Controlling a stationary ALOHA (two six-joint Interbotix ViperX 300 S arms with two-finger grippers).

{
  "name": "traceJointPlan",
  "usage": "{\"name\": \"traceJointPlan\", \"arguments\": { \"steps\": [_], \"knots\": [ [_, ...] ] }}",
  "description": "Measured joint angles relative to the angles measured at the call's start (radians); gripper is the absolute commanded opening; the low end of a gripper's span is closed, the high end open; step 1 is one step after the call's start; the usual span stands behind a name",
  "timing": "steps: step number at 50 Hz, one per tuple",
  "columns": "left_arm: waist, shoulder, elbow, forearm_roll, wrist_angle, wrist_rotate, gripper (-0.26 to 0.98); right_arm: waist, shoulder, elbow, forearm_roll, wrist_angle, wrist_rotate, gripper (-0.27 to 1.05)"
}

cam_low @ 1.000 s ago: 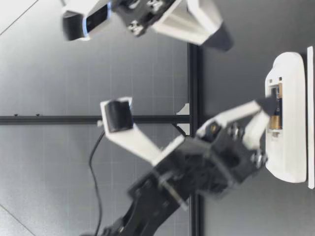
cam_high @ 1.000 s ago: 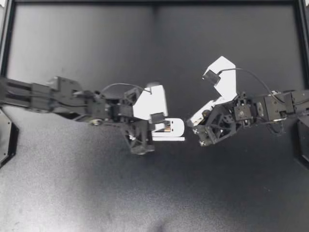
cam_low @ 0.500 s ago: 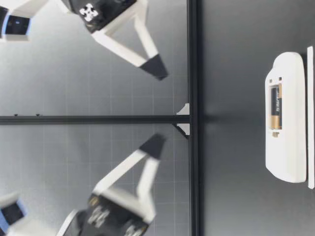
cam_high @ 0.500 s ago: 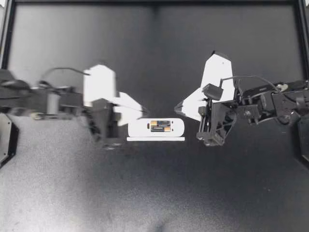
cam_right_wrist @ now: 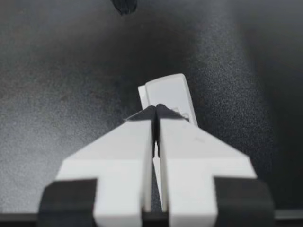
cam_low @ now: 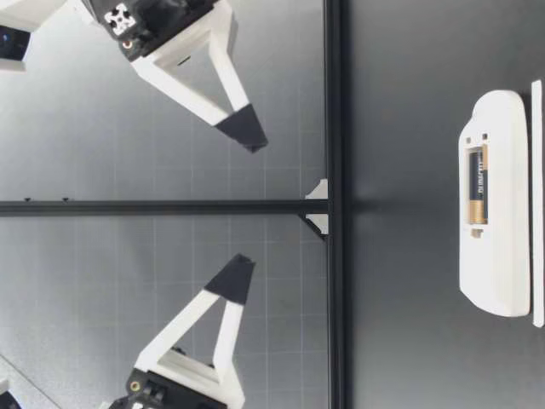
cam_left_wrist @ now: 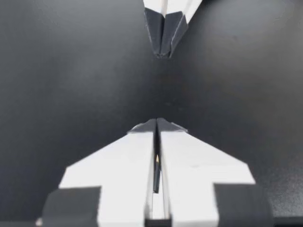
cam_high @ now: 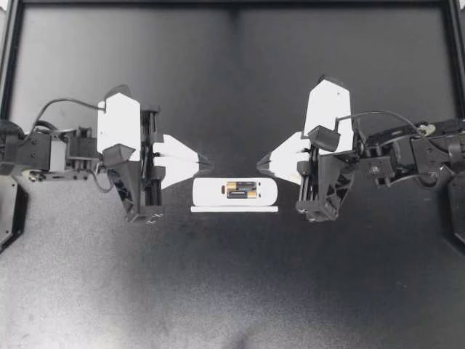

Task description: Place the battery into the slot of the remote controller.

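**Q:** Seen from overhead, where was the remote controller?

**A:** The white remote controller lay flat near the middle of our black table, its slot uncovered. Two batteries sat side by side in that slot. A thin white strip lay just beside one long edge of the remote, parallel to it.

**Q:** And our grippers?

**A:** Our left gripper and our right gripper faced each other tip to tip, one toward each end of the remote, with a gap between them. Both had their jaws pressed together on nothing. The low view showed the two hanging well above the table and apart from the remote. Behind them ran the black frame rail at the table's far edge.

**Q:** Did anything block our sight of the remote?

**A:** In the right wrist view the closed white fingers covered the near part of it. The rest showed just past the tips and below them. In the left wrist view our right gripper's dark tips pointed back at ours from ahead, over dark table. The low view had one of the batteries, gold and black, plainly in sight inside the slot.
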Motion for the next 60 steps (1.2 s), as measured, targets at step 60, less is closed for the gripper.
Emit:
{"name": "traceJointPlan", "arguments": {
  "steps": [60],
  "knots": [
    [0.0,-0.026,0.005,0.009,-0.002,0.0,-0.16,0.0,0.084,-0.041,0.0,-0.055,0.0,-0.09]
  ]
}}
